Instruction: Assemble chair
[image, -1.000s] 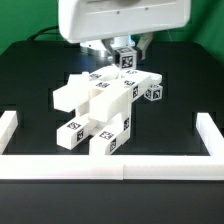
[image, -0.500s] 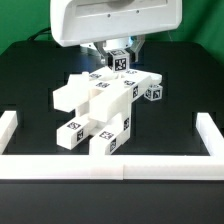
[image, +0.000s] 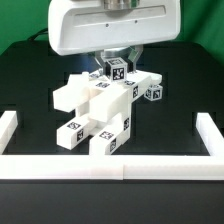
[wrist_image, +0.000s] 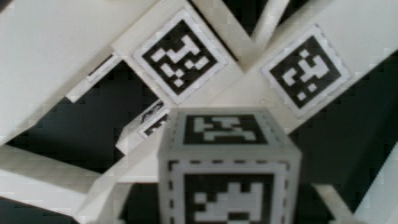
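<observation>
The partly joined chair (image: 98, 106) lies in the middle of the black table as a cluster of chunky white plates and bars with square tags. Just above its far end hangs a small white tagged block (image: 118, 70), with my gripper (image: 118, 64) shut on it from both sides. The arm's white housing hides the upper part of the fingers. In the wrist view the held block (wrist_image: 222, 168) fills the near middle, one tag facing the camera and another on its end. Beyond it show two tagged faces of the chair (wrist_image: 178, 52), slanting apart. The fingertips themselves are not distinct there.
Long white border rails run along the exterior view's left (image: 9, 130), right (image: 213, 130) and front (image: 110, 166) of the table. A small tagged part (image: 153, 93) sits at the cluster's far side towards the exterior view's right.
The arm has carried the held block a little towards the exterior view's left and slightly lower, closer over the chair's far end. The chair parts have not moved.
</observation>
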